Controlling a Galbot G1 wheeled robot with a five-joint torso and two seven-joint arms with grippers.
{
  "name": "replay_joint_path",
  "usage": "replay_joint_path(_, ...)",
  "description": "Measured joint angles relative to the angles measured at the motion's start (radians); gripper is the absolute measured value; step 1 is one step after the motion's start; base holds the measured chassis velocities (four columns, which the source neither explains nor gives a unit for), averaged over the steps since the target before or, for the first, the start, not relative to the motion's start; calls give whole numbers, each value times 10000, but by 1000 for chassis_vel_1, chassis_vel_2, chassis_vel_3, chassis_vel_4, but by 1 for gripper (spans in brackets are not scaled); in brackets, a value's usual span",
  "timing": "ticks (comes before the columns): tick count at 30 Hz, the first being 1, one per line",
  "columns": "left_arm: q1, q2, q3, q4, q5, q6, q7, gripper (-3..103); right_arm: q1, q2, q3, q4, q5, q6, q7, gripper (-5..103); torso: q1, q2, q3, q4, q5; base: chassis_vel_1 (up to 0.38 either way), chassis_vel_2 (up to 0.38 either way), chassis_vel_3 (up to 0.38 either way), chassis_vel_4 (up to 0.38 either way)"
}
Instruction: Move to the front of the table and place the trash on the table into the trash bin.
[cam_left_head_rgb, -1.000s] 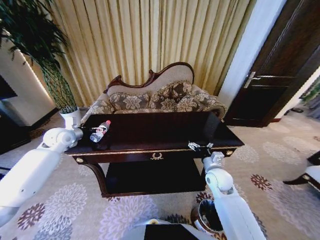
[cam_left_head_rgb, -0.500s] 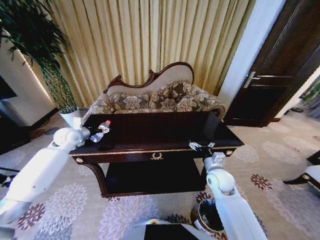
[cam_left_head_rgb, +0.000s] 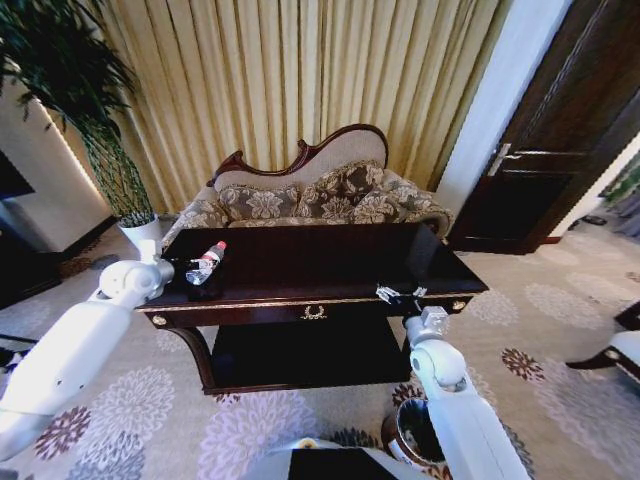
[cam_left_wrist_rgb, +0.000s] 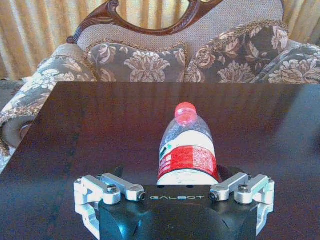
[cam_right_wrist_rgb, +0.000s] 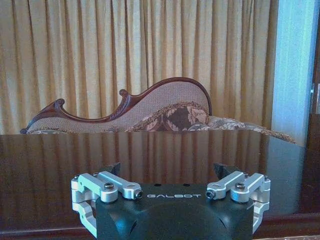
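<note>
Since a moment ago my left arm has shifted a little along the left end of the table (cam_left_head_rgb: 330, 262), and the bottle (cam_left_head_rgb: 206, 263) now lies slightly farther in from that edge, cap pointing toward the sofa (cam_left_head_rgb: 310, 195). From my left wrist, the bottle (cam_left_wrist_rgb: 186, 147) sits between the fingers of my left gripper (cam_left_wrist_rgb: 186, 175), which are spread apart on either side of its base; whether they touch it I cannot tell. My right gripper (cam_left_head_rgb: 401, 294) hovers at the table's front right edge, fingers apart and holding nothing. Down by my right arm stands the trash bin (cam_left_head_rgb: 411, 433) on the carpet.
</note>
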Motion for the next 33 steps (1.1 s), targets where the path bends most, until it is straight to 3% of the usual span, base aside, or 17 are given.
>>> replay_joint_path(14, 193, 61, -105, -120, -9, -12, 115, 103, -19, -6, 3, 32, -51, 66, 0, 100, 1, 0, 0, 1, 0, 0, 0, 0, 0)
replay_joint_path(19, 199, 54, -105, -151, -22, -11, 208, 89, -40, -4, 9, 43, -55, 101, 0, 100, 0, 0, 0, 1, -1, 0, 0, 0, 0)
replay_joint_path(24, 306, 58, -229, -240, -55, -9, 251, 68, -75, -19, 22, 117, -59, 114, 0, 100, 0, 0, 0, 1, -2, 0, 0, 0, 0)
replay_joint_path(25, 306, 58, -229, -240, -55, -9, 251, 68, -75, -19, 22, 117, -59, 114, 0, 100, 0, 0, 0, 1, -2, 0, 0, 0, 0)
replay_joint_path(28, 390, 142, -394, -312, -62, -4, 267, 53, -97, -12, 26, 151, -61, 116, 0, 100, 1, 0, 1, 2, -3, 0, 0, 0, 0)
replay_joint_path(33, 551, 240, -649, -511, -59, -87, 305, 46, -127, 45, 24, 215, -71, 117, 0, 100, 1, -1, 1, 1, -1, 0, 0, 0, 0)
